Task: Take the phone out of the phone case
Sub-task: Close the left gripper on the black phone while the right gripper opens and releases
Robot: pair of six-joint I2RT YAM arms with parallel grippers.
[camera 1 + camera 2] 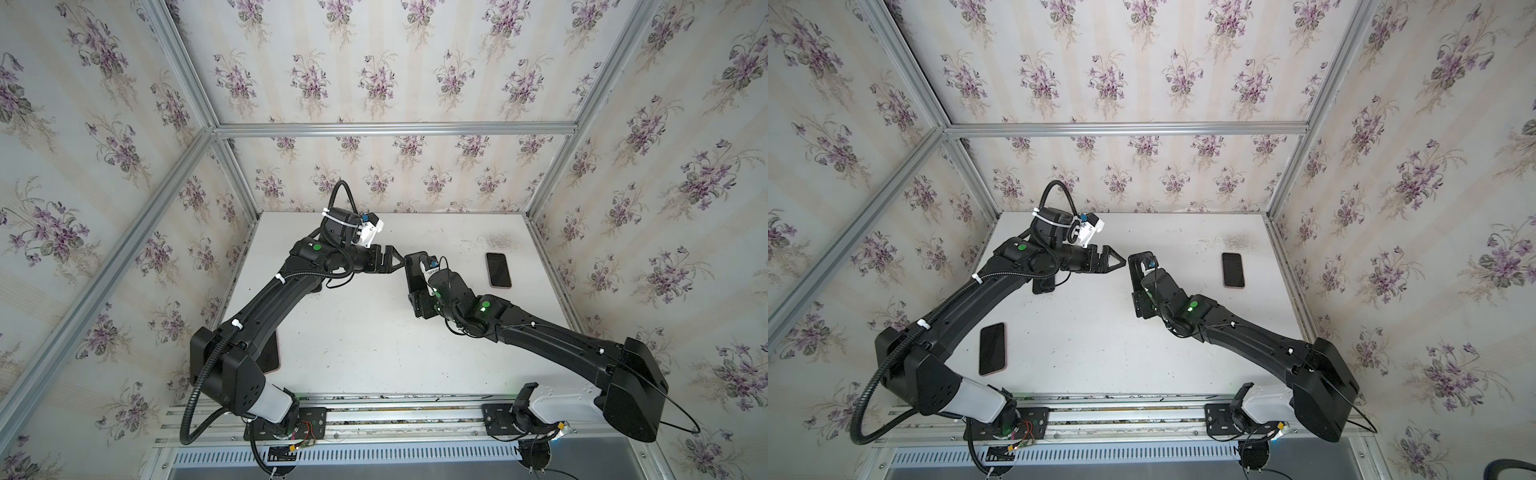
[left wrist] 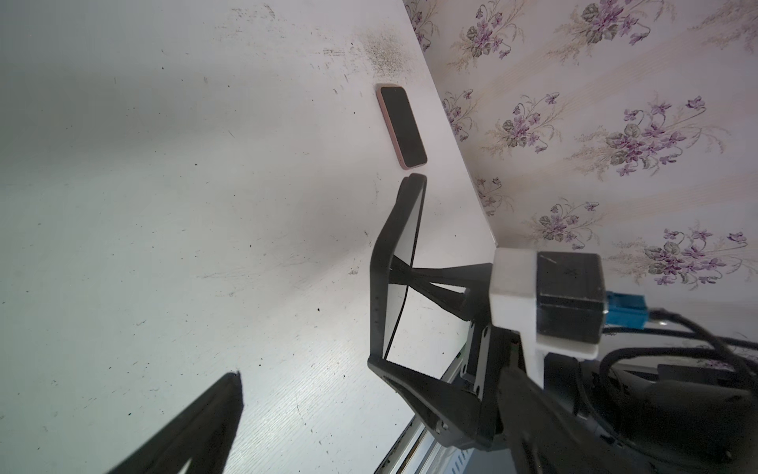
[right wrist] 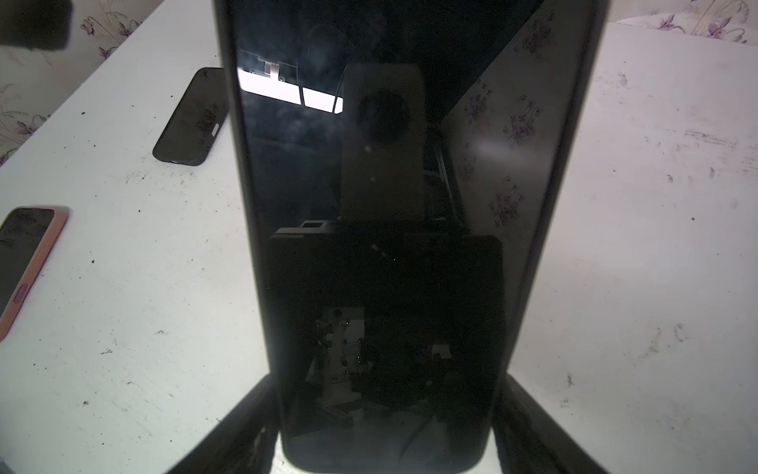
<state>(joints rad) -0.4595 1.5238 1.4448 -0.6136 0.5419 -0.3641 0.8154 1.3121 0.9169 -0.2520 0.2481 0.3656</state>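
left gripper: jaws apart, empty, near phone | right gripper: clamped on phone, off table

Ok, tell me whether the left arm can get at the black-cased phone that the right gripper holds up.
Probably yes. The left gripper, jaws open, sits close beside the black-cased phone; nothing shows between them, and the right gripper clamps just one end.
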